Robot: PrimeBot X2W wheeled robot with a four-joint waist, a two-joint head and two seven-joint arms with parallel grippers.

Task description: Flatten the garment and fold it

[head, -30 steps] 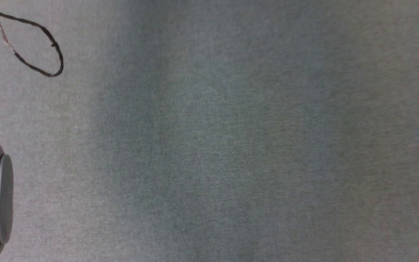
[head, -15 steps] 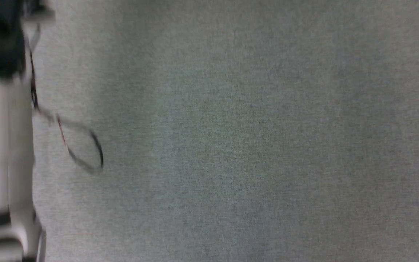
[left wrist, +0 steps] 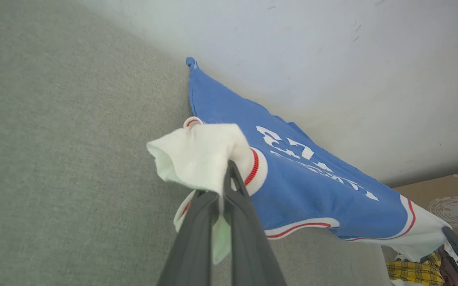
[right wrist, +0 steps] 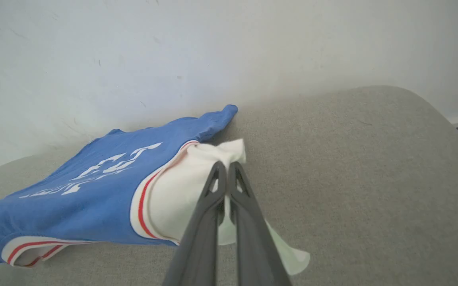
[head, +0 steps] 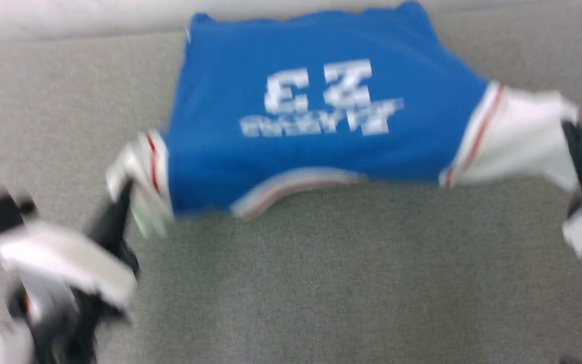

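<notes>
Blue with white sleeves, one garment [head: 316, 146] is held up over the grey desk [head: 321, 283]. Its hem is at the white wall [right wrist: 133, 47] and its collar is toward the robot, so the "23" reads upside down in the head view. Its long axis runs left to right, stretched between two hands. The left hand [left wrist: 229, 165] pinches one sleeve and the right hand [right wrist: 226, 165] the other, both closed on cloth.

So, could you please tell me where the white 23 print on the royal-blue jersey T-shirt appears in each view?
Head view: white 23 print, upper centre, upside down.
Left wrist view: print just right of centre.
Right wrist view: print left of centre.
Shared landmark: red-striped collar of the royal-blue jersey T-shirt.
</notes>
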